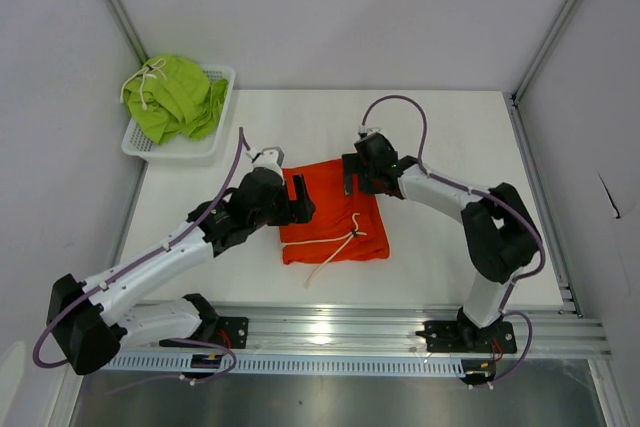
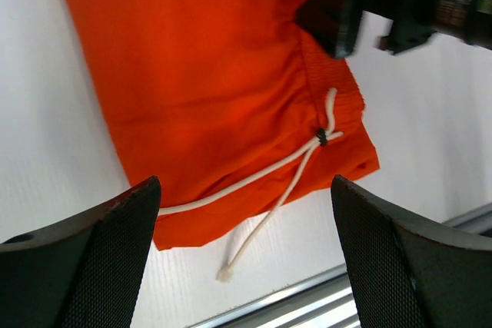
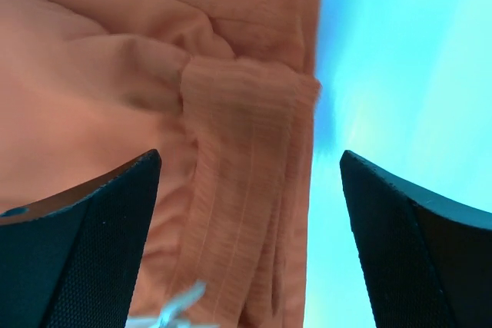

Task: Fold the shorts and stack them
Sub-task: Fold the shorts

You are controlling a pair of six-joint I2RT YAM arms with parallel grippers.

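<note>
The orange shorts [image 1: 333, 212] lie folded into a rough square at the table's middle, with their white drawstring [image 1: 338, 242] trailing toward the front edge. My left gripper [image 1: 302, 199] hovers open at the fold's left edge, with the shorts [image 2: 207, 74] and drawstring [image 2: 261, 170] below its empty fingers. My right gripper [image 1: 355, 182] is open over the far right corner, straddling the ribbed waistband [image 3: 246, 151] without gripping it. The lime green shorts [image 1: 175, 97] sit bunched in the basket at the far left.
The white mesh basket [image 1: 170, 154] stands at the table's far left corner. A metal rail [image 1: 350, 332] runs along the near edge. Grey walls and frame posts enclose the white table [image 1: 480, 127].
</note>
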